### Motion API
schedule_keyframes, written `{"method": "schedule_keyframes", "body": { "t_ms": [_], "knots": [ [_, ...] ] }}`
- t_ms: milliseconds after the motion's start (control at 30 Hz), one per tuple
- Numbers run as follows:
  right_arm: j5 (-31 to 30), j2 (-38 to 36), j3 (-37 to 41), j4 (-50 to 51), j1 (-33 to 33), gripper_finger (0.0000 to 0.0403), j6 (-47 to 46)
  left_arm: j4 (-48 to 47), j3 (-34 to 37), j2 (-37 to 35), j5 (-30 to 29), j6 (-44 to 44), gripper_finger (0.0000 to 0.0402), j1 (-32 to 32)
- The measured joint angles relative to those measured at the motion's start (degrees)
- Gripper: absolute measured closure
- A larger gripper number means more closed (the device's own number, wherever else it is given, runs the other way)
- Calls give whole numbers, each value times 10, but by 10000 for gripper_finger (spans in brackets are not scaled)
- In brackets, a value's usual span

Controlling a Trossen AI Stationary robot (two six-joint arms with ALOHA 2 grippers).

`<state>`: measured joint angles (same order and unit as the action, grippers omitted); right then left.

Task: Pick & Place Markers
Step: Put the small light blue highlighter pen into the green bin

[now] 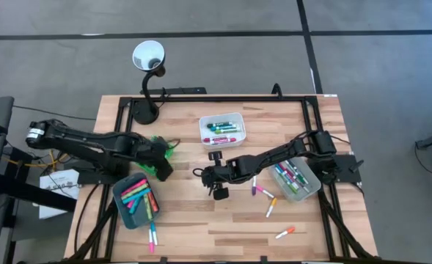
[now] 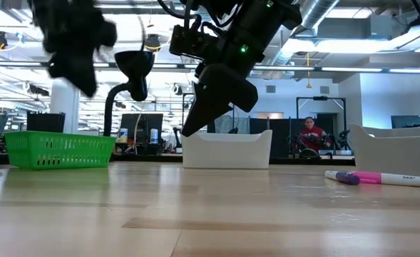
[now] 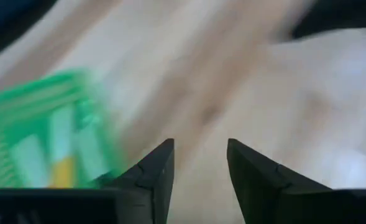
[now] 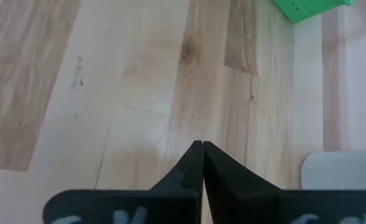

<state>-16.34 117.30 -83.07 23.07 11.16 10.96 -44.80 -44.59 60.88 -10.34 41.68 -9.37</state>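
You are running the left end effector (image 1: 160,167) over the near corner of the green tray (image 1: 159,147), fingers standing apart with nothing between them. The right end effector (image 1: 217,178) is hanging above bare surface (image 1: 193,220) between the green tray and the clear grey tray (image 1: 298,180), fingers pressed together and gripping nothing.

The markers are lying in several places: a bundle in the teal tray (image 1: 136,199) just beside the green tray, some in the white tray (image 1: 223,129) across from it, some in the clear grey tray, and loose markers (image 1: 263,192) scattered on the surface well away from the green tray.

Risk, in my judgement: the left wrist view is smearing, suggesting fast travel close to the green tray; a low pass could be clipping its rim and shifting it. Both arms are near the middle, so crowding is possible.

The low view is showing two loose markers (image 2: 377,178) flat on the surface, and a person seated in the room behind. The high and left wrist views are showing tray contents.
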Motion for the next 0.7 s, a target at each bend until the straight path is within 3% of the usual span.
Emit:
{"method": "schedule_keyframes", "body": {
  "t_ms": [267, 367, 533, 700],
  "knots": [
    [1, 0, 0, 0, 0, 402, 0, 141, -21, 2, -2, -163, 277, -190],
    [0, 0, 0, 0, 0, 403, 0, 155, -22, 24, -13, -167, 279, -256],
    [0, 0, 0, -2, -1, 403, 0, 191, -28, 112, -8, -169, 279, -335],
    [0, 0, 0, -20, 0, 403, 0, 191, -70, 211, 73, -214, 279, -373]
  ]
}}
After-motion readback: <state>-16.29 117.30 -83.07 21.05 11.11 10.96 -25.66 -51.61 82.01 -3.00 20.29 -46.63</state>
